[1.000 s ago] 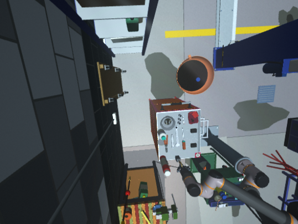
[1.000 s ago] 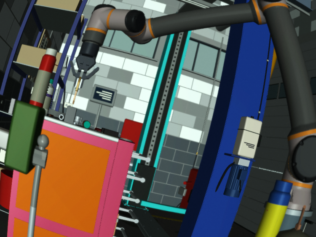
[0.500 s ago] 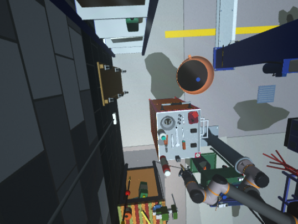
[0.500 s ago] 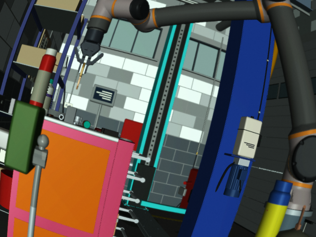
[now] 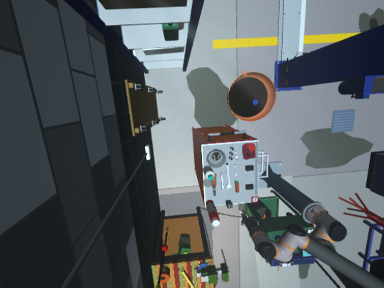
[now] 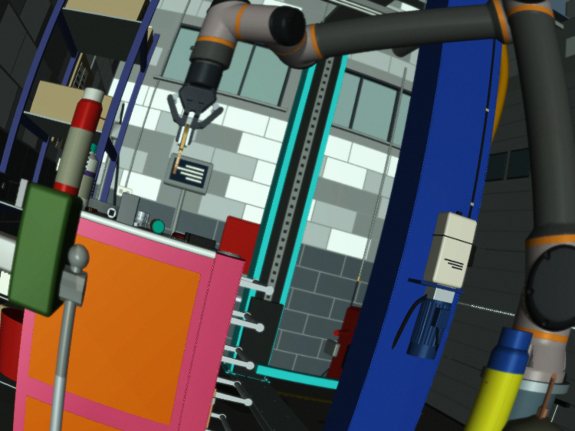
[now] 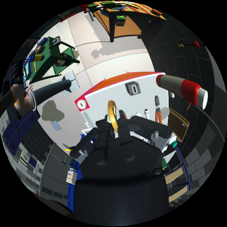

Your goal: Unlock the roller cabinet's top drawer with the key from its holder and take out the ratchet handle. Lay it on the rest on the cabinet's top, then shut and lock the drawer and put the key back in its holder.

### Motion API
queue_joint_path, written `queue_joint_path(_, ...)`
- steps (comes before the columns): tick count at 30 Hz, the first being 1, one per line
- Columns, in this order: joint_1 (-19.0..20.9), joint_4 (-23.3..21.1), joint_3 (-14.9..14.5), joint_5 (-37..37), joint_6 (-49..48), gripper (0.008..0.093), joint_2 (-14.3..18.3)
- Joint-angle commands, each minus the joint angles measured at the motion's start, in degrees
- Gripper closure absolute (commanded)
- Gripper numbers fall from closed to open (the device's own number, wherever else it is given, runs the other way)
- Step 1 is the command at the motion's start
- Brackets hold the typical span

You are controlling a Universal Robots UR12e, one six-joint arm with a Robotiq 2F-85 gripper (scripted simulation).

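My gripper (image 6: 189,126) (image 7: 114,130) (image 5: 245,218) hangs high above the roller cabinet (image 6: 125,320) (image 5: 228,167). Its fingers pinch the bow of a brass key (image 6: 182,151) (image 7: 112,115). The key's blade points down toward the cabinet's top. The wrist camera shows the grey cabinet top (image 7: 131,98) below, with a dark key holder block (image 7: 133,88) near its far edge. A round lock (image 7: 82,104) sits at the top corner of the cabinet's front. Several hand tools lie on the top. The drawers' handles (image 6: 253,327) stick out on the cabinet's right side.
A broad blue column (image 6: 431,209) stands right of the cabinet. A tall red and grey cylinder (image 6: 79,139) (image 7: 182,89) rises at the cabinet's left edge. A green box (image 6: 41,246) on a grey post stands in front. A sign on a pole (image 6: 189,173) stands behind the cabinet.
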Motion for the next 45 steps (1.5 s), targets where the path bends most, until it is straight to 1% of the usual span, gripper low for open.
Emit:
queue_joint_path(1,-0.42,-0.27,1.06,-0.01,-0.39,0.0934,-1.01)
queue_joint_path(6,-2.73,-1.38,7.03,0.00,-2.72,0.0934,-5.86)
queue_joint_path(10,-4.54,-1.90,10.96,0.00,-4.55,0.0934,-9.28)
queue_joint_path(13,-5.62,-2.09,13.05,0.00,-5.65,0.0934,-11.18)
queue_joint_path(17,-6.47,-2.19,14.57,0.01,-6.51,0.0934,-12.59)
queue_joint_path(25,-6.69,-2.31,15.05,0.01,-6.74,0.0934,-12.93)
queue_joint_path(30,-6.71,-3.45,15.84,0.00,-6.76,0.0934,-12.54)
queue_joint_path(35,-6.72,-6.09,17.48,0.00,-6.77,0.0934,-11.49)
queue_joint_path(45,-6.74,-12.94,21.09,0.00,-6.77,0.0934,-8.31)
